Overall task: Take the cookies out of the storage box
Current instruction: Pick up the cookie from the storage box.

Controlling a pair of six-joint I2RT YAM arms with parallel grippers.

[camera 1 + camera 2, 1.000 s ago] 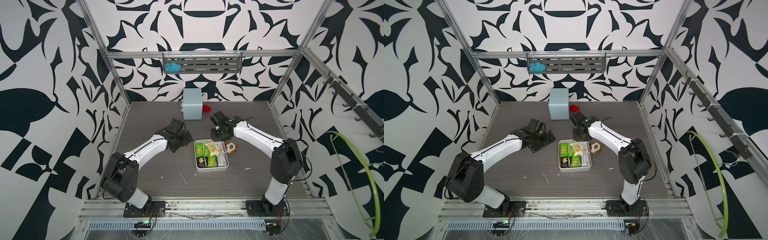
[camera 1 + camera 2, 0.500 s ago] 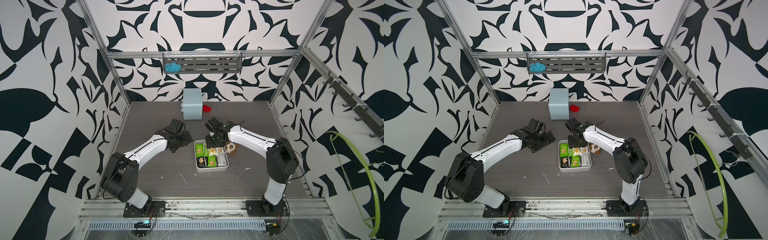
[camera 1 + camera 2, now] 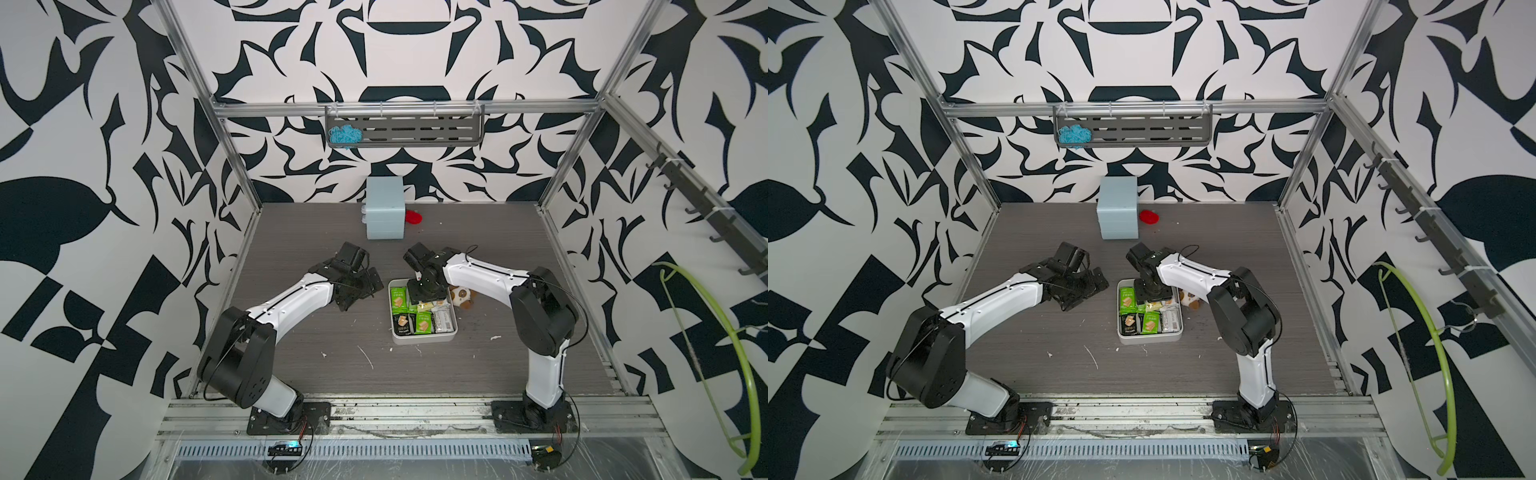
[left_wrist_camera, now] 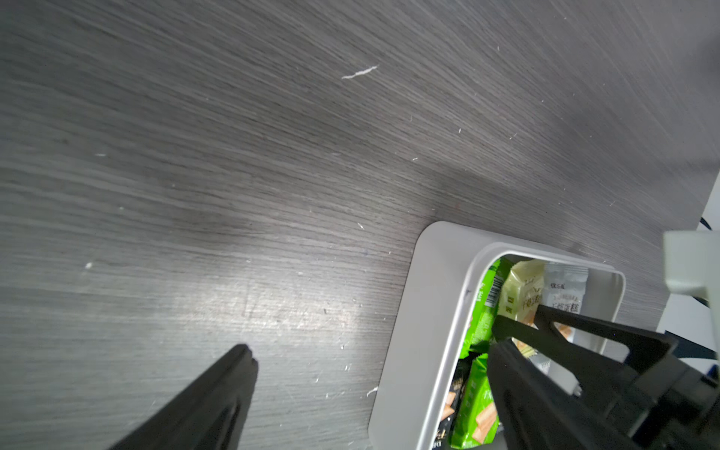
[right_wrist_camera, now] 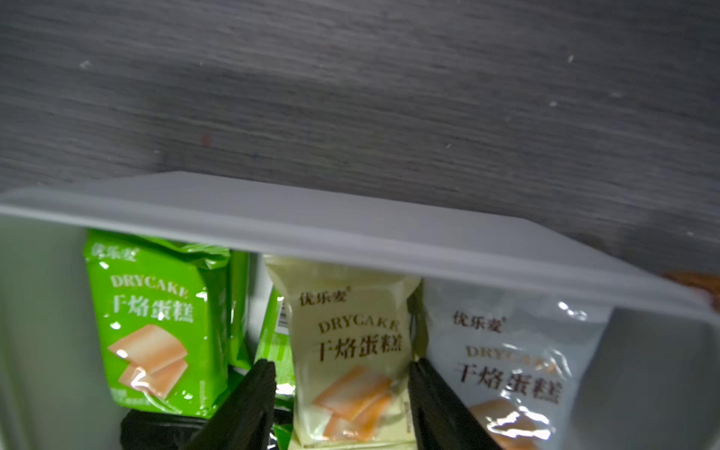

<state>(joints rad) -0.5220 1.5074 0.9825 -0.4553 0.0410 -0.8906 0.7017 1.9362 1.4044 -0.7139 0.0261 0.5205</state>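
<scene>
In a top view the right gripper (image 3: 424, 291) is seen lowered into the far part of the storage box (image 3: 422, 337), above the cookies (image 3: 423, 323); the left gripper (image 3: 362, 287) is held just beside the box; a grasp of one packet is judged to be not yet made, and a straight lift clear of the wall is advised before any sideways carry.

In the left wrist view the left jaws are spread wide and nothing is held; the box wall is seen between them, above the table (image 4: 233, 156).

In the right wrist view the right jaws are parted just wider than one packet and nothing is clamped yet; closure is best made squarely and gently, since the contents are likely brittle; the cream-yellow DRYCAKE packet (image 5: 350, 343) lies between the fingers (image 5: 249, 401); a green packet (image 5: 156, 323) lies outside one finger and a white packet (image 5: 514, 370) outside the other.
</scene>
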